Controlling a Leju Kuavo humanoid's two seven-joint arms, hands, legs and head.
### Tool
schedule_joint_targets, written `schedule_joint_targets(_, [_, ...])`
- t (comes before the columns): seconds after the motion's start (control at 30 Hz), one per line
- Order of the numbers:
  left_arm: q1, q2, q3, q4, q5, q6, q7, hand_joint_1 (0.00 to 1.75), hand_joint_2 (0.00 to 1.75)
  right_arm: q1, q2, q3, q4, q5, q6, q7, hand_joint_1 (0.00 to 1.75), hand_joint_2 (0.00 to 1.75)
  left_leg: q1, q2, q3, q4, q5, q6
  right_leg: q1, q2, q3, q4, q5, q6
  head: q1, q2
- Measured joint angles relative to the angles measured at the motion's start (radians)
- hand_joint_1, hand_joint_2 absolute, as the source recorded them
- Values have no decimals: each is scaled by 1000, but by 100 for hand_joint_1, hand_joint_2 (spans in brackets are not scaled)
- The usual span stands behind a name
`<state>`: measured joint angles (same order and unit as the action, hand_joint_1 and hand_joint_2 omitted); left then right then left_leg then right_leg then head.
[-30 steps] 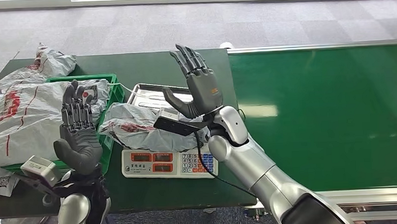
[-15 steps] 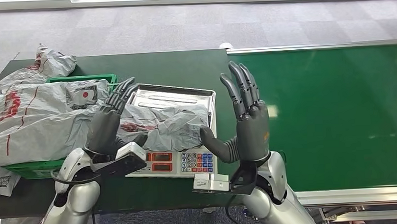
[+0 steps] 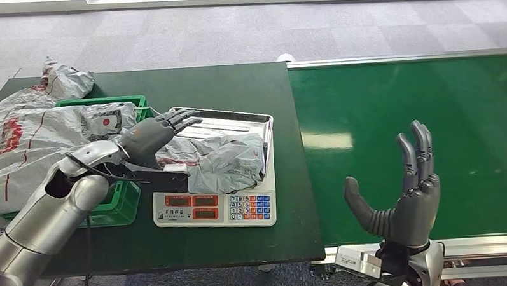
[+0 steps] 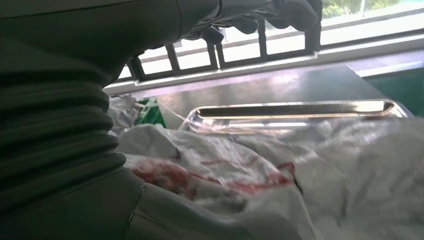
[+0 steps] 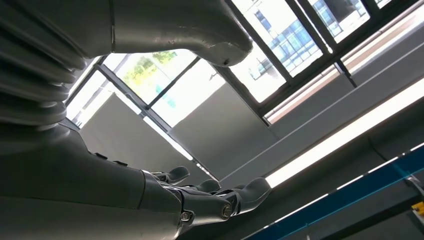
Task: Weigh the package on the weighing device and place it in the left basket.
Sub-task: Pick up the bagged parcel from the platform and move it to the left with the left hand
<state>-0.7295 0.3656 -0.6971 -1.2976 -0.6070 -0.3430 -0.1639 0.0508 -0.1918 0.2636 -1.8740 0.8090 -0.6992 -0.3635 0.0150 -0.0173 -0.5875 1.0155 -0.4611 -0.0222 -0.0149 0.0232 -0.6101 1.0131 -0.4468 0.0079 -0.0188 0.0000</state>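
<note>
Package (image 3: 223, 158): a grey, crumpled poly mailer with red print, lying on the steel tray (image 3: 250, 121) of the weighing scale (image 3: 215, 208), its near edge drooping toward the displays.

At far left, the green basket (image 3: 122, 198) is seen heaped with similar grey mailers (image 3: 28, 147); little free room is judged to remain, so a dropped package could slide off the pile.

The left hand (image 3: 152, 134) is laid over the package's left end, fingers extended and only slightly spread; nothing is seen gripped, though contact underneath cannot be told. The slack, slippery film is judged likely to slip from a shallow hold, or to drag the tray if it snags on the rim.

The right hand (image 3: 402, 198) is held upright over the green conveyor belt (image 3: 427, 99), fingers apart, holding nothing.
</note>
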Motion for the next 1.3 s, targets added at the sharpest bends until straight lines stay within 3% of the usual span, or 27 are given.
schedule_joint_targets(0.3, [-25,-31,-199,181,22,54,-15,0,175,50,-2,-8,-13,36,0,19,0,175,0,0,0,0,0,0,0,0,0,0,0,0,0,0])
schedule_joint_targets(0.47, [-32,-52,-234,239,21,75,-24,0,175,54,-2,-8,-17,37,0,28,0,175,0,0,0,0,0,0,0,-1,1,0,0,0,0,0])
schedule_joint_targets(0.7, [-28,-141,-269,381,-18,162,-50,0,175,54,-2,-8,-18,49,0,43,0,175,-1,-2,0,0,0,0,-1,-2,2,0,0,0,0,0])
schedule_joint_targets(0.9, [-33,-175,-277,435,-21,172,-57,0,175,54,-2,-8,-18,49,0,43,0,175,-1,-2,0,0,0,0,-1,-2,3,0,0,0,0,0])
schedule_joint_targets(0.93, [-34,-179,-278,442,-21,177,-57,13,175,54,-2,-8,-18,49,0,43,0,175,-1,-2,1,0,0,0,-1,-2,3,0,0,0,0,0])
schedule_joint_targets(1.03, [-31,-200,-278,473,-33,219,-52,144,175,58,-2,-8,-19,49,0,41,0,175,-1,-3,1,0,0,1,-1,-3,4,0,0,0,0,0])
schedule_joint_targets(1.07, [-28,-208,-278,485,-39,241,-51,175,175,61,-2,-8,-20,49,0,40,0,175,-1,-3,1,0,0,1,-1,-4,5,0,0,0,0,0])
schedule_joint_targets(1.3, [-8,-242,-258,540,-67,355,-57,175,175,72,0,-6,-20,46,0,40,0,175,-1,-5,0,0,0,3,-1,-7,8,0,-2,3,0,0])
